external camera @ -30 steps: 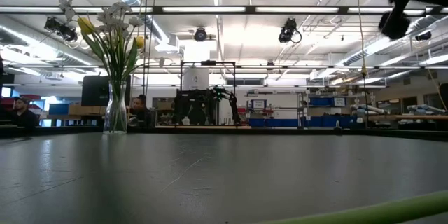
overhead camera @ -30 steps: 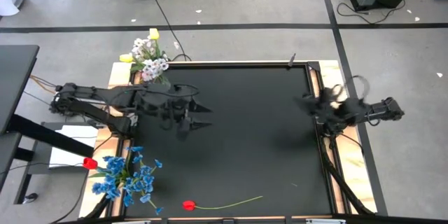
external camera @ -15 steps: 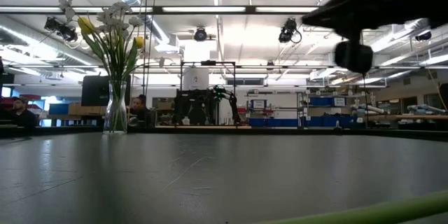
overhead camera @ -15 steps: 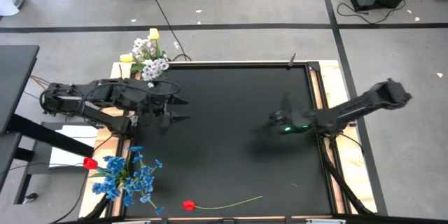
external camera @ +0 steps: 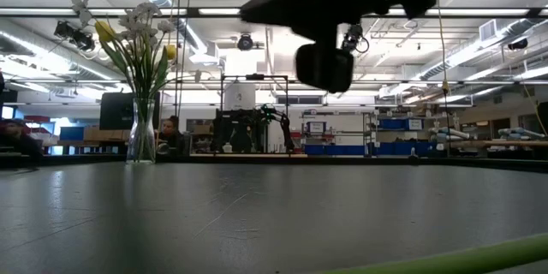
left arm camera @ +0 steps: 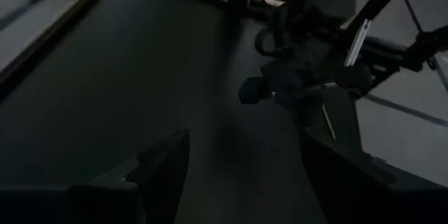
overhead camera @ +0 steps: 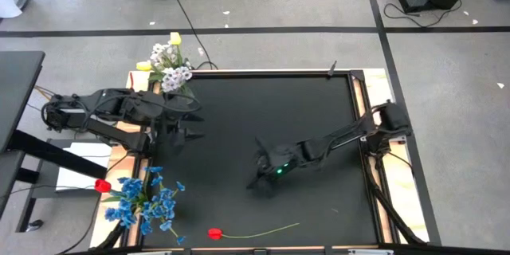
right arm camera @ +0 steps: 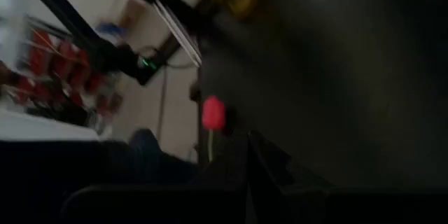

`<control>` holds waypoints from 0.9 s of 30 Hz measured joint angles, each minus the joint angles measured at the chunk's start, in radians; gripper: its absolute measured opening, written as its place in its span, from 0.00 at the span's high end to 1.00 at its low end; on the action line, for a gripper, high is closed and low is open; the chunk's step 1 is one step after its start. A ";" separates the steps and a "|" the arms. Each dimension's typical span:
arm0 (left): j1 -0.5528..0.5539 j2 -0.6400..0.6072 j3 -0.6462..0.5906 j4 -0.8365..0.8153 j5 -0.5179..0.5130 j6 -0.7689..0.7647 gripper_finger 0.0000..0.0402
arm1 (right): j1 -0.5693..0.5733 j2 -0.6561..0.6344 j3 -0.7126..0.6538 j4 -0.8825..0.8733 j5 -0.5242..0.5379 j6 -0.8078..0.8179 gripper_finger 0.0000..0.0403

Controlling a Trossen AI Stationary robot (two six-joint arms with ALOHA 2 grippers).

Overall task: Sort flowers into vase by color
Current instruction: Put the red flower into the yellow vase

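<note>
Red tulip (overhead camera: 214,233) flat – stalk rightward (bloom left); right claw (overhead camera: 256,180) state unclear; left claw (overhead camera: 193,127) open.

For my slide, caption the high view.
Right end effector reaches toward the lone red tulip; left end effector waits by the white-and-yellow bouquet.

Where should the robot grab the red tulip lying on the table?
Grip the red tulip by its thin green stalk, probably near the middle, coming straight down from above. It lies flat along the table's near edge, so the fingers can close across the stalk. The soft head could crush. The right end effector is nearest.
</note>
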 joint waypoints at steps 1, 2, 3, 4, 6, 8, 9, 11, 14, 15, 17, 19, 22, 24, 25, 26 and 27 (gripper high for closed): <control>0.000 -0.002 0.000 -0.017 0.008 -0.007 0.32 | 0.005 0.026 0.038 -0.034 -0.005 -0.008 0.97; 0.000 -0.005 0.000 -0.027 0.018 -0.012 0.32 | 0.009 0.046 0.069 -0.066 -0.011 -0.017 0.97; -0.001 -0.009 0.000 -0.037 0.023 -0.014 0.32 | 0.014 0.066 0.099 -0.094 -0.015 -0.022 0.97; -0.003 -0.012 0.000 -0.049 0.027 -0.015 0.32 | 0.019 0.086 0.130 -0.116 -0.016 -0.024 0.97; -0.009 -0.014 0.000 -0.069 0.030 -0.015 0.32 | 0.030 0.119 0.182 -0.160 -0.016 -0.026 0.97; -0.013 -0.014 0.000 -0.079 0.031 -0.006 0.32 | 0.045 0.153 0.227 -0.194 -0.016 -0.030 0.97; -0.015 -0.014 0.000 -0.086 0.031 0.001 0.32 | 0.053 0.169 0.247 -0.203 -0.015 -0.031 0.97; -0.016 -0.013 0.000 -0.090 0.032 0.003 0.32 | 0.070 0.199 0.282 -0.228 -0.009 -0.034 0.97; -0.016 -0.013 0.000 -0.093 0.032 0.012 0.32 | 0.104 0.239 0.313 -0.245 0.036 -0.083 0.97; -0.016 -0.012 0.000 -0.094 0.032 0.017 0.32 | 0.118 0.251 0.316 -0.246 0.073 -0.098 0.97; -0.016 -0.013 0.000 -0.101 0.032 0.019 0.32 | 0.146 0.271 0.317 -0.241 0.146 -0.110 0.96; -0.016 -0.015 0.000 -0.115 0.032 0.021 0.32 | 0.170 0.286 0.317 -0.234 0.193 -0.111 0.96; -0.016 -0.018 0.000 -0.132 0.032 0.038 0.32 | 0.203 0.300 0.317 -0.263 0.244 -0.090 0.95; -0.016 -0.018 0.000 -0.135 0.032 0.065 0.32 | 0.223 0.316 0.317 -0.253 0.256 -0.091 0.95; -0.016 -0.017 0.000 -0.134 0.031 0.082 0.32 | 0.233 0.320 0.316 -0.260 0.255 -0.107 0.95; -0.014 -0.017 0.000 -0.135 0.030 0.093 0.32 | 0.243 0.330 0.316 -0.247 0.252 -0.126 0.95; -0.013 -0.017 0.000 -0.133 0.024 0.107 0.32 | 0.253 0.338 0.317 -0.224 0.247 -0.149 0.95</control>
